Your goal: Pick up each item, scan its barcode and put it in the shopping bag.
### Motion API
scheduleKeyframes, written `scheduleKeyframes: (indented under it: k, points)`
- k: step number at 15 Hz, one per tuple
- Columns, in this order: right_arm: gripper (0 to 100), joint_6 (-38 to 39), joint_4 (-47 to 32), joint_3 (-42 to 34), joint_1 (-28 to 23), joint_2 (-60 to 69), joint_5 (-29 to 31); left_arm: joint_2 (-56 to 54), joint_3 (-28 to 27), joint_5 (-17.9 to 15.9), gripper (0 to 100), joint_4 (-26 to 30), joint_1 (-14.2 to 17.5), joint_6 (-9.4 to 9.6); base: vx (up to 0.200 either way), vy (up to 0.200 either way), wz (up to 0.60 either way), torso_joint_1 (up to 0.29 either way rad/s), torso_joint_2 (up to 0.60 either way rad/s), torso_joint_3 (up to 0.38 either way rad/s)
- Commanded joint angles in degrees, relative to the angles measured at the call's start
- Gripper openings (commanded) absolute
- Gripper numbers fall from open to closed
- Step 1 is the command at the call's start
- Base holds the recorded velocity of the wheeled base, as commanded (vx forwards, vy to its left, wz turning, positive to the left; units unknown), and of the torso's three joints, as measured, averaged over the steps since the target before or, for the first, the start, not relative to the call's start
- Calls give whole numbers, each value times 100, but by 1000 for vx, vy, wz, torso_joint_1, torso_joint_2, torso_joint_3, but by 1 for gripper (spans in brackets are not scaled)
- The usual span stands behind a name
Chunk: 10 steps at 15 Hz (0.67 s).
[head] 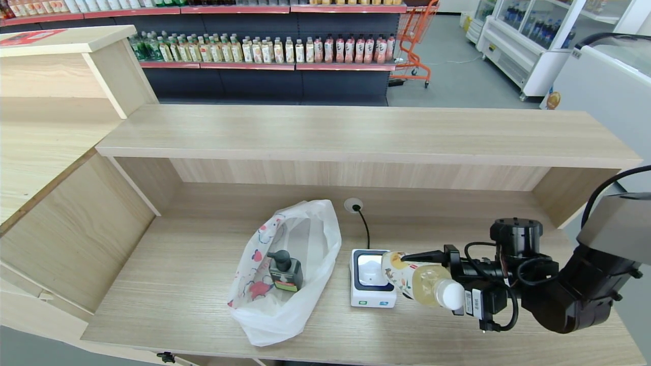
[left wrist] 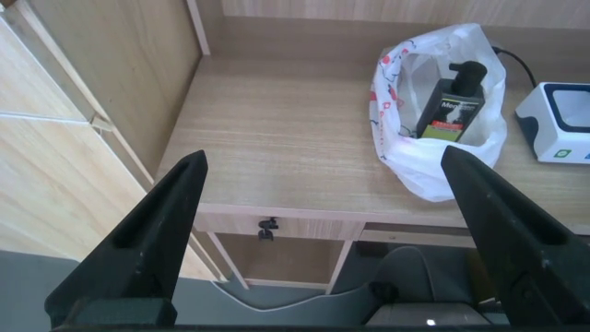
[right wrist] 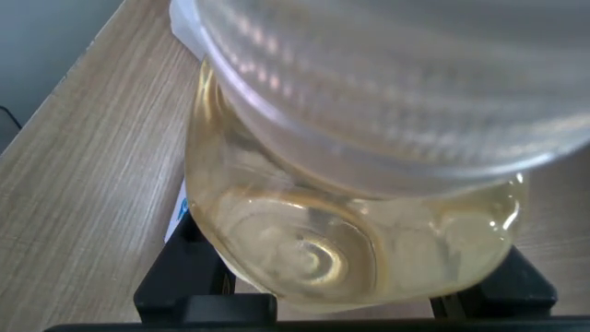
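At the left of our reach, the left gripper (left wrist: 323,161) is released: its two dark fingers (left wrist: 152,240) stand wide apart with nothing between them, above the near edge of the wooden counter (left wrist: 277,138).

In the head view, left of centre in the lower half of the frame, the shopping bag (head: 325,239) lies on the counter (head: 168,284) with its mouth open toward the upper part of the frame. It is white plastic with a red and blue print. Inside it we see a dark pump bottle (head: 286,272) standing upright. The left wrist view shows the same bag (left wrist: 406,157) and pump bottle (left wrist: 452,101), with the scanner (left wrist: 558,120) just beside them.

Just right of the bag, near the frame's centre, sits the white scanner (head: 368,272), and a black cable (head: 364,223) runs up from it to a round port (head: 353,205) in the counter.

Right of the scanner, the right gripper (head: 414,269) grasps a drink bottle (head: 419,278) of pale yellow liquid. The bottle is tipped almost flat, with its base over the scanner's right edge and its white cap pointing toward the lower right. We cannot tell whether it touches the scanner. The right wrist view looks along that bottle (right wrist: 369,184) from close up, with counter (right wrist: 83,184) beside it.

Along the top of the head view, shelves of bottles (head: 264,48) stand behind the counter.
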State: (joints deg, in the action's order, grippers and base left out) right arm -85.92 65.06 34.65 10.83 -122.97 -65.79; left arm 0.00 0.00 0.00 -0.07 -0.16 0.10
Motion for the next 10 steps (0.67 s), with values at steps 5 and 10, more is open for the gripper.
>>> scheduleKeyframes:
  k: [5, 10]
  points:
    - [0, 40, -2, 526, 218, -412, -4, 0, 0, 0, 100, -1, -2, -1, 0, 0, 0, 0, 0, 0]
    - [0, 58, -2, 1000, 359, -773, -4, 0, 0, 0, 100, -1, -2, -1, 0, 0, 0, 0, 0, 0]
